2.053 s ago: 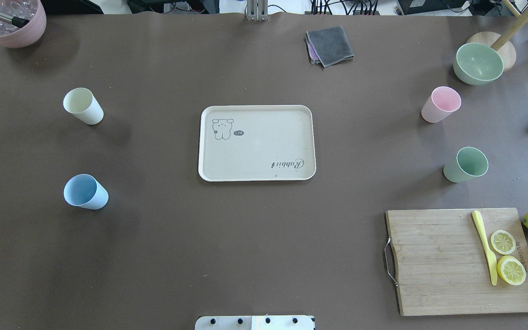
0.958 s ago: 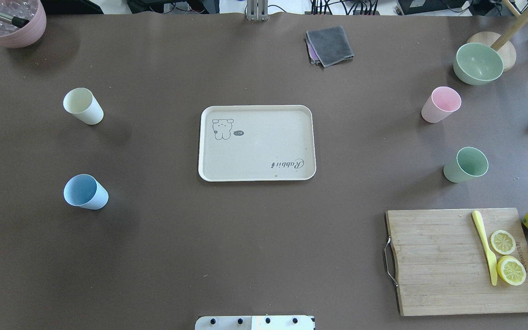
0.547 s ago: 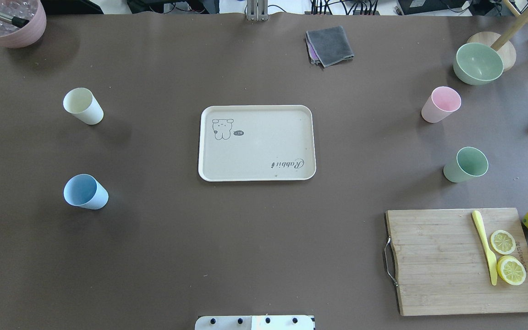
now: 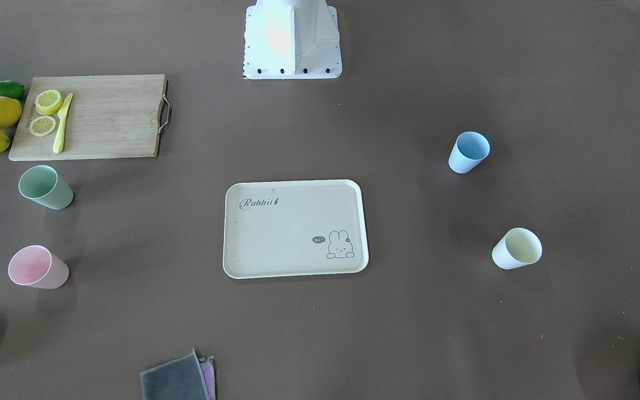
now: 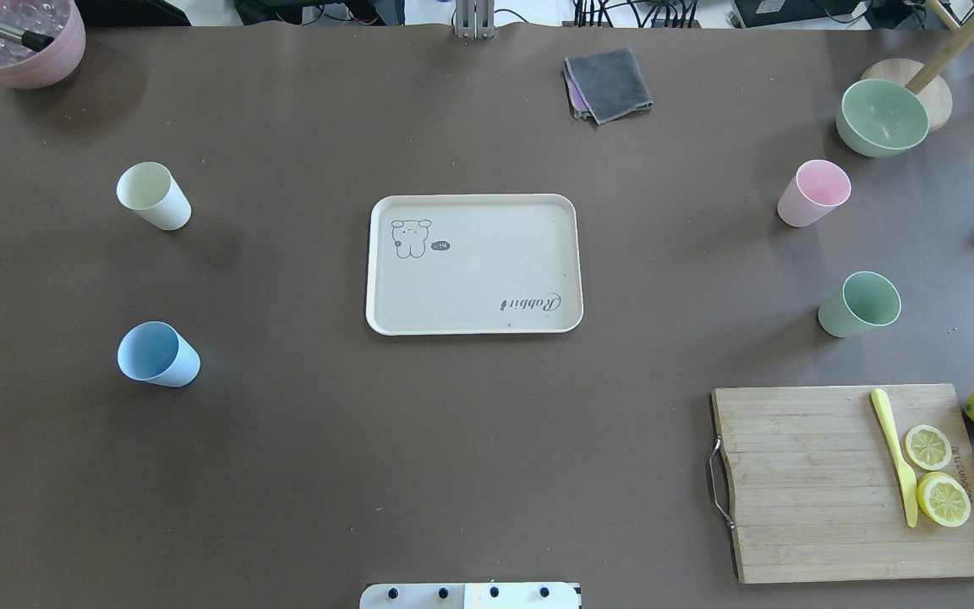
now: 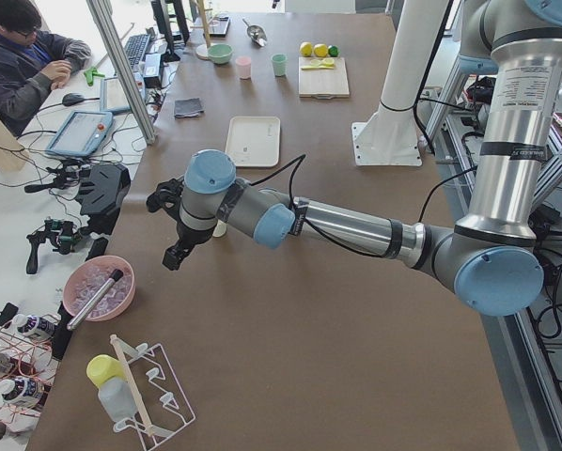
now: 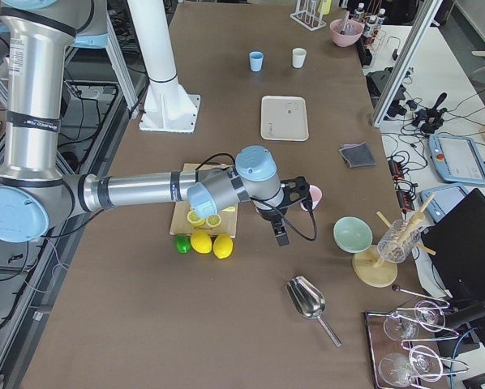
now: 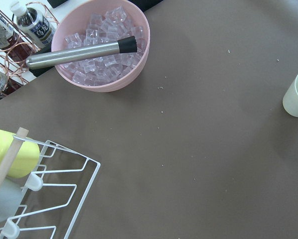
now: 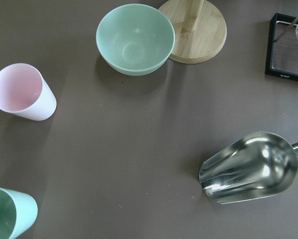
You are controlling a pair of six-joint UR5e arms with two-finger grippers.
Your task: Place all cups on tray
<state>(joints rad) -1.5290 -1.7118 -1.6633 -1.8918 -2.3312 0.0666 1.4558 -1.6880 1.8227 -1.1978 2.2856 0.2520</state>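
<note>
The tray (image 5: 487,254) lies flat in the middle of the table and holds nothing. All four cups stand upright on the bare tabletop, well apart from it.

Toward the left end are the white cup (image 5: 153,196), nearer the far edge, and the blue cup (image 5: 157,354), nearer the robot's edge. Toward the right end are the pink cup (image 5: 813,193) on the far side and the green cup (image 5: 859,304) on the near side.

The left gripper (image 6: 171,260) hangs above the table near the left end, between the white cup and the ice bowl (image 5: 18,42) in the far left corner. It touches nothing. It shows only in the side view, and its fingers are open.

The right gripper (image 7: 281,237) hangs over the right end, close to the pink cup and holding nothing that can be seen. Its fingers are open too.

A green bowl (image 5: 882,117) sits near the far right corner, just beyond the pink cup. A board (image 5: 808,482) with lemon slices (image 5: 927,447) and a knife (image 5: 894,452) fills the near right corner. A cloth (image 5: 608,85) lies by the far edge, and a scoop (image 9: 248,167) lies at the right end.
</note>
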